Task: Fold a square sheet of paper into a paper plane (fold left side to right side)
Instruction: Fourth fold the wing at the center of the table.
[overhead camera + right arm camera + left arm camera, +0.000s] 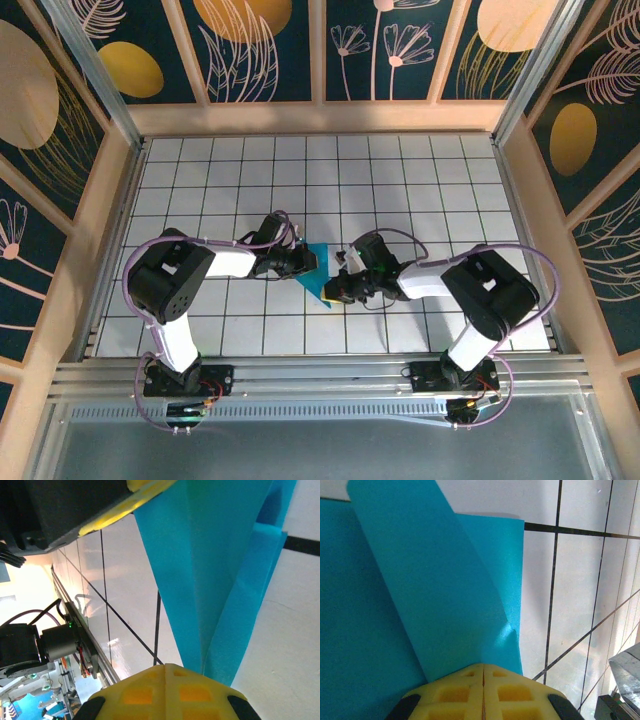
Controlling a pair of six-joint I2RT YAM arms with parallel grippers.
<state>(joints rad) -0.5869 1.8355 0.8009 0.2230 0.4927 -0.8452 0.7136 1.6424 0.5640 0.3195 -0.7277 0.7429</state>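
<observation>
Sheet of thin turquoise-blue paper (pixel 318 280), partly folded, sits mid white tiled counter (pixel 400 180) betw. both arms. L hand (pixel 483 666) clamped on its edge; R hand (pixel 165 666) clamped on it too.

The overhead camera looks down on the whole desk (pixel 400 170); both wrist cameras sit close behind their fingers (pixel 455 695) (pixel 195 692), sharing the paper (pixel 318 272) (pixel 420 580) (pixel 210 555) ahead.

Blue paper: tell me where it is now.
Top view: the blue paper sits centrally, pinched between the left fingers on its left and the right fingers on its right.
</observation>
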